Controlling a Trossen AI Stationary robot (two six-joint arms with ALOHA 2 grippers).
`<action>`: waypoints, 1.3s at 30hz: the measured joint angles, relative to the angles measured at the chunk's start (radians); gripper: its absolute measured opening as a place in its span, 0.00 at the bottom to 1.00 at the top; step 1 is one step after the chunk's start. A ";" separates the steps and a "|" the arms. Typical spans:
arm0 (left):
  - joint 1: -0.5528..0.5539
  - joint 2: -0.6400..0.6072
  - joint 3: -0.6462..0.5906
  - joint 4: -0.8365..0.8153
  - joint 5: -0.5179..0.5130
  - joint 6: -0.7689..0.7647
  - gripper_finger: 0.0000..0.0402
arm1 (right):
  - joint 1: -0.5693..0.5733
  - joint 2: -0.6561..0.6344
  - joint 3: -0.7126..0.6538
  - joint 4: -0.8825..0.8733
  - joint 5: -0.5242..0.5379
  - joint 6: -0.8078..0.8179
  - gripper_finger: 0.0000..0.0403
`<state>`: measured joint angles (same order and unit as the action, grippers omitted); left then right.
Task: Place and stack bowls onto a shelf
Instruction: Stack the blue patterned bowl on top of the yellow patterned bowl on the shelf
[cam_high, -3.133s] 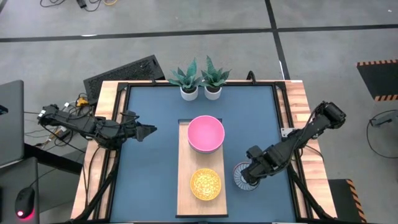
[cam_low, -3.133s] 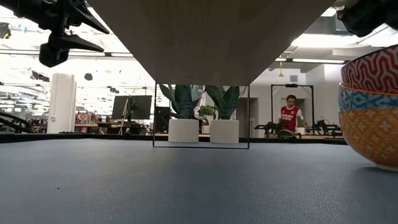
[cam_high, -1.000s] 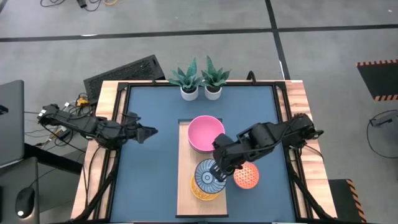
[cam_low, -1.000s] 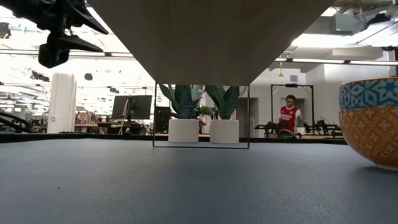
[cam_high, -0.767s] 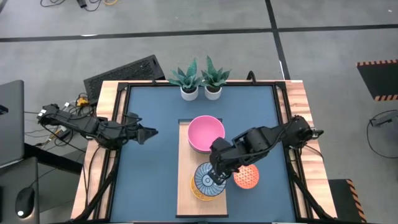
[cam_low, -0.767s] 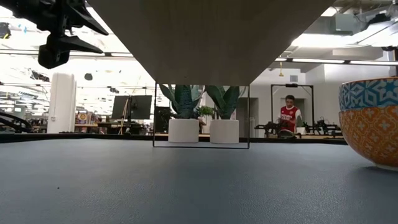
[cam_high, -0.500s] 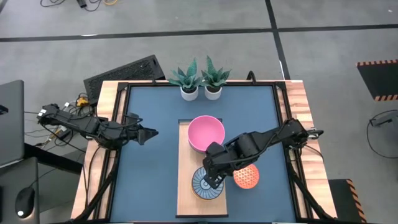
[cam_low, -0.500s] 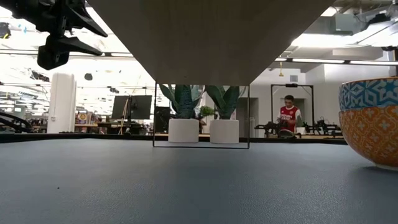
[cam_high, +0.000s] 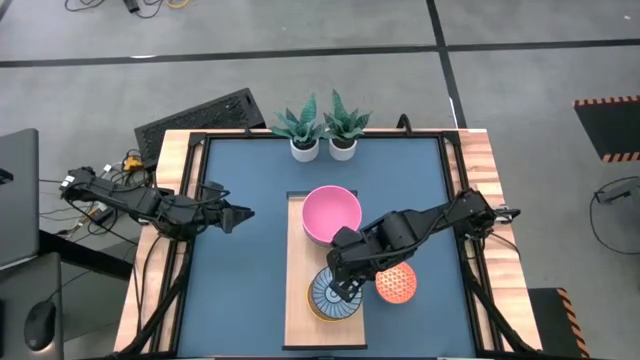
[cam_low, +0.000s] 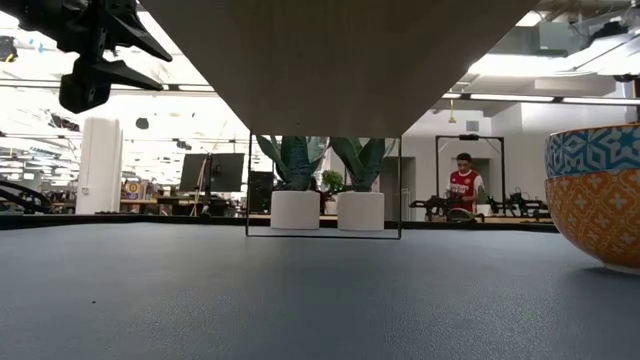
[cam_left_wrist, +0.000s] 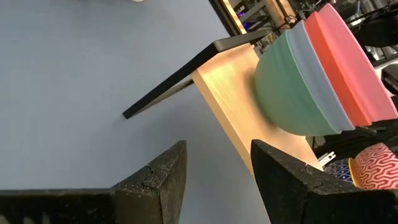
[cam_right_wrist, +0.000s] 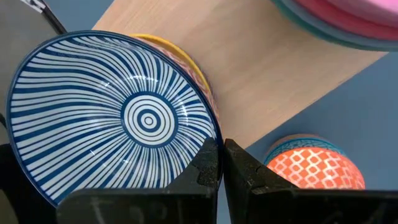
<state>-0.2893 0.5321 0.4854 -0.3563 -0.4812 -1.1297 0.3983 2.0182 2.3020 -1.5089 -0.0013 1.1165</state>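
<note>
The shelf (cam_high: 300, 262), a light wooden board, lies along the middle of the blue table. On its far end stands a stack of large bowls, pink (cam_high: 331, 215) on top, over blue and teal (cam_left_wrist: 292, 93). My right gripper (cam_high: 347, 289) is shut on a small bowl with blue stripes inside (cam_right_wrist: 118, 118), over the yellow bowl (cam_right_wrist: 186, 55) on the shelf's near end. Right of the shelf an orange-red bowl (cam_high: 396, 283) sits nested in other small bowls (cam_low: 600, 190) on the table. My left gripper (cam_high: 243, 215) hangs open above the table's left side. My right gripper pinches the striped bowl's rim (cam_right_wrist: 210, 138) on the side toward the table's right edge, one finger inside the bowl and one outside. The fingers come steeply from above. The bowl faces up over the yellow bowl; whether it rests in it I cannot tell.
Two white pots with green plants (cam_high: 322, 146) stand at the table's far edge. A wooden border (cam_high: 480, 190) frames the blue tabletop. In the room beyond the table a person (cam_low: 466, 188) sits at a bench.
My right gripper has carried the striped bowl up and toward the table's left, from beside the yellow bowl's far right to above it. The striped bowl now covers nearly all of the yellow bowl. The hold has stayed shut.
</note>
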 joint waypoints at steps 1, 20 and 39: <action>0.000 0.000 0.000 0.000 0.000 0.000 0.41 | -0.002 0.000 0.000 0.000 0.000 -0.003 0.07; 0.000 0.000 0.000 -0.016 -0.022 0.008 0.41 | -0.020 0.000 0.000 0.047 -0.004 -0.081 0.07; 0.000 0.000 0.000 -0.029 -0.023 -0.004 0.41 | -0.034 0.064 0.001 0.040 -0.073 -0.173 0.07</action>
<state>-0.2890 0.5320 0.4854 -0.3854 -0.5045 -1.1339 0.3641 2.0824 2.3028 -1.4691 -0.0747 0.9434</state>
